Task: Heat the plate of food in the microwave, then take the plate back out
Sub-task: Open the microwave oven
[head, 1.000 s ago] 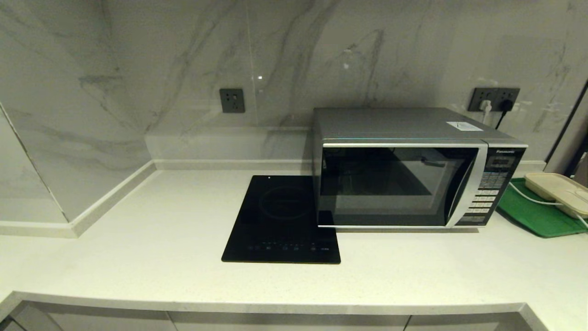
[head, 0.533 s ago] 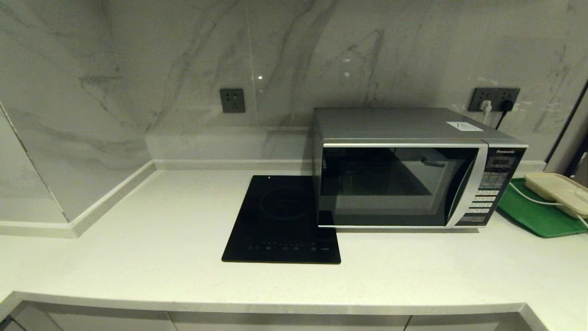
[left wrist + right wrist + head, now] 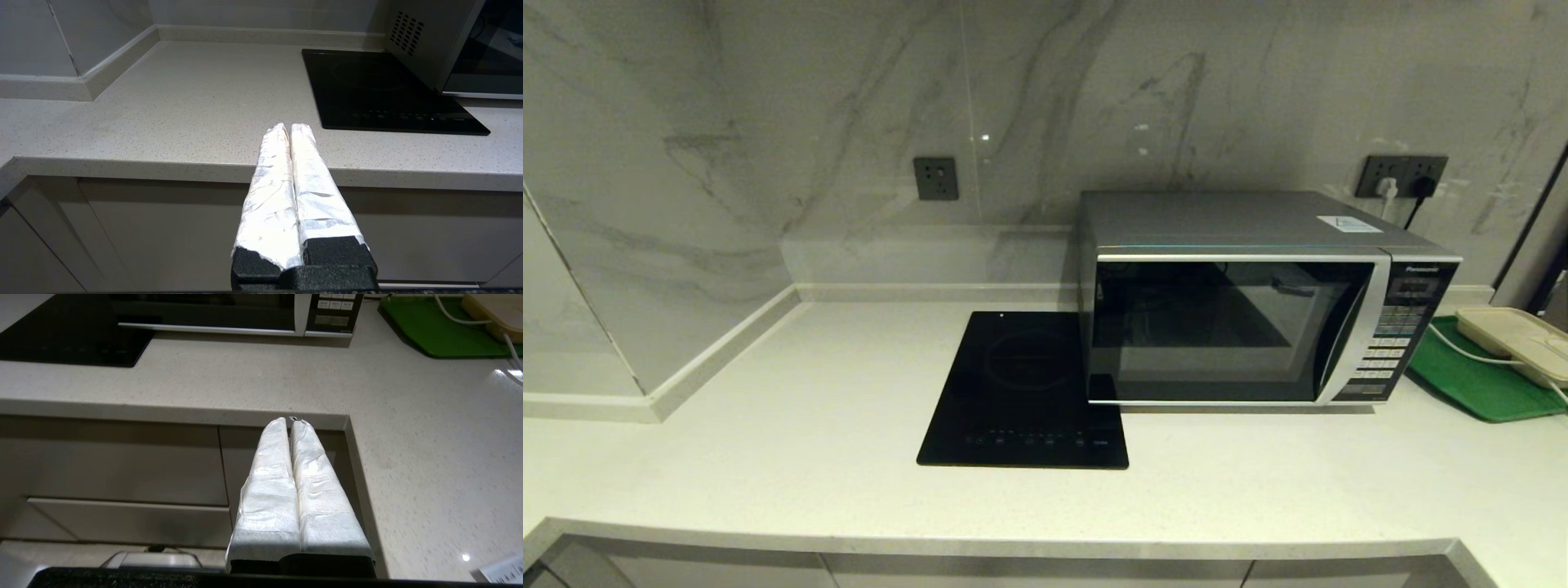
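Note:
The silver Panasonic microwave (image 3: pixel 1258 302) stands on the counter at the right, its dark glass door closed; its side and door corner (image 3: pixel 461 45) and its keypad (image 3: pixel 333 306) show in the wrist views. The lavender plate of food is out of view. My left gripper (image 3: pixel 289 127) hangs below and in front of the counter's front edge, shut with nothing between its white-wrapped fingers. My right gripper (image 3: pixel 291 421) is low before the cabinet at the counter's inner corner, also shut and empty. Neither arm shows in the head view.
A flat black glass hob (image 3: pixel 1025 392) lies left of the microwave. A green tray (image 3: pixel 1478 380) with a beige lidded container (image 3: pixel 1515 339) and a white cable sits at the far right. Marble walls close the back and left. Cabinet fronts (image 3: pixel 114 465) lie under the counter.

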